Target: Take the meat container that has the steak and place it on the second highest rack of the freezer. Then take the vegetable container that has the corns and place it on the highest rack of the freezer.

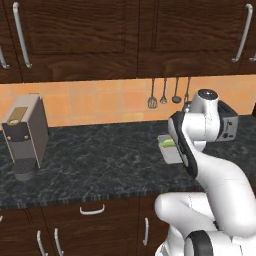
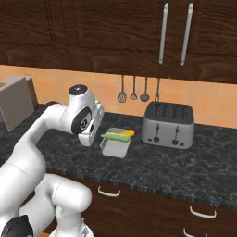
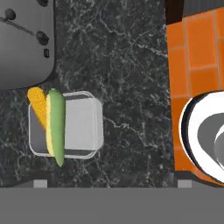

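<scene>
The vegetable container [image 2: 115, 146], a short grey tray, rests on the dark counter in front of the toaster. The corns [image 2: 118, 135] lie along its far rim, the yellow cob [image 3: 38, 107] beside the green one [image 3: 56, 127]. From the left base camera the tray [image 1: 169, 151] peeks out from behind the arm. My gripper [image 2: 89, 139] hangs above the counter just left of the tray, apart from it. Its fingertips [image 3: 40, 183] stand wide apart, open, with nothing between them. The meat container, the steak and the freezer are out of view.
A grey toaster [image 2: 167, 125] stands right of the tray against the orange tiled wall [image 3: 192, 57]. Utensils [image 2: 133, 89] hang above it. A coffee machine [image 1: 25, 135] sits at the counter's left end. Dark wooden cabinets run above and below the counter.
</scene>
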